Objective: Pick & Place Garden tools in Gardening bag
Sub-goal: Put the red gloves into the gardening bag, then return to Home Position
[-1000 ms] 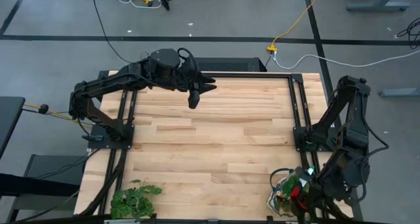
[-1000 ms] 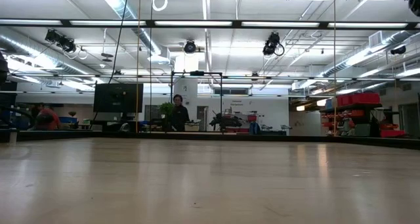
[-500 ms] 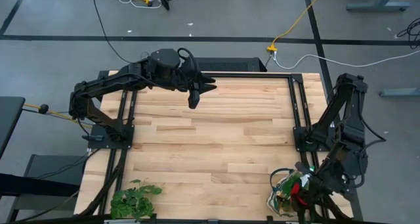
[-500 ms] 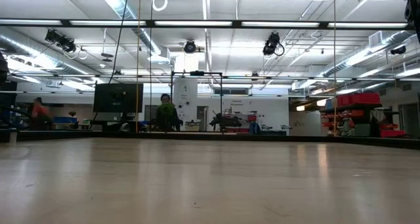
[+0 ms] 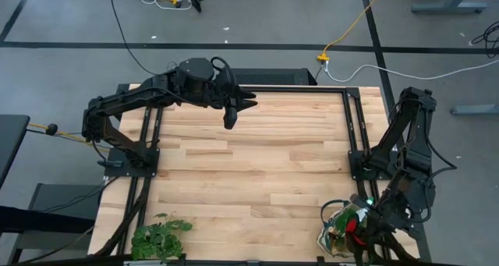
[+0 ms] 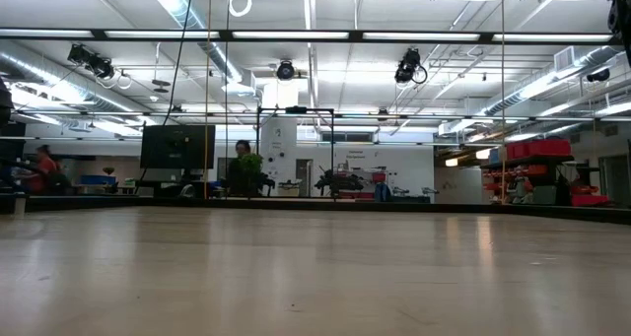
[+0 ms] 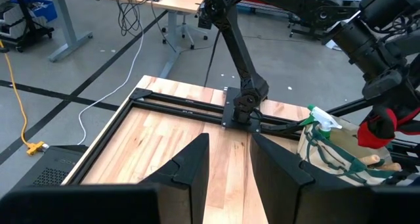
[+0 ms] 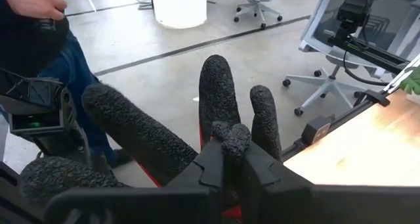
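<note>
Red glove (image 8: 223,112) pinched between right gripper (image 8: 230,159) jaws, above gardening bag (image 5: 337,233). Soft, floppy, light; best gripped mid-palm. Left gripper (image 7: 228,159) idle, slightly parted, nothing between the jaws.

Wooden table (image 5: 249,164) with gardening bag (image 5: 337,233), leafy plant bunch (image 5: 158,238)

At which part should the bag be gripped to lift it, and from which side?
Probably a green handle loop of the bag, lying slack over its rim. Come from above, on the table-centre side: the right hand, shut on the red glove, crowds the outer side.
</note>
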Controlling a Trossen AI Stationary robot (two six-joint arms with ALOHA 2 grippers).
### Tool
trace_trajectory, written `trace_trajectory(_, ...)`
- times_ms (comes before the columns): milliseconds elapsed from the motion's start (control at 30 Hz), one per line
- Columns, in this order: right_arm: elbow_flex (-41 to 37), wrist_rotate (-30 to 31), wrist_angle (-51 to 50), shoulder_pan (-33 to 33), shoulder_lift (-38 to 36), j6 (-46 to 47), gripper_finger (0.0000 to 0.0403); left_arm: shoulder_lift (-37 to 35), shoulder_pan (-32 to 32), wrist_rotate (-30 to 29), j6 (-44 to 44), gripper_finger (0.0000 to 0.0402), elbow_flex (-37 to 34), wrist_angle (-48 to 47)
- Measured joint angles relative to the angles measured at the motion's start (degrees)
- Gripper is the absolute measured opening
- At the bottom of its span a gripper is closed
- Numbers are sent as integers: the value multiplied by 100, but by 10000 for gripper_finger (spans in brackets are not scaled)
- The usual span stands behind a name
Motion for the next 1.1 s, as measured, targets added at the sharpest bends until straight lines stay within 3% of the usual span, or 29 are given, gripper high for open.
trace_trajectory(167, 0, -24, -26, 0, 0, 67, 48, 0, 1, 0, 0, 117, 0, 0)
trace_trajectory(333, 0, -305, -26, 0, 0, 108, 109, 0, 2, 0, 1, 117, 0, 0)
trace_trajectory(667, 0, -294, 32, 0, -4, 111, 223, 0, 1, 0, 1, 117, 0, 0)
trace_trajectory(867, 0, -284, 282, -139, -53, -118, 249, 0, 1, -1, 2, 117, 0, 0)
trace_trajectory(1100, 0, -187, 606, -864, -133, -158, 247, 0, 0, 0, 0, 117, 0, 2)
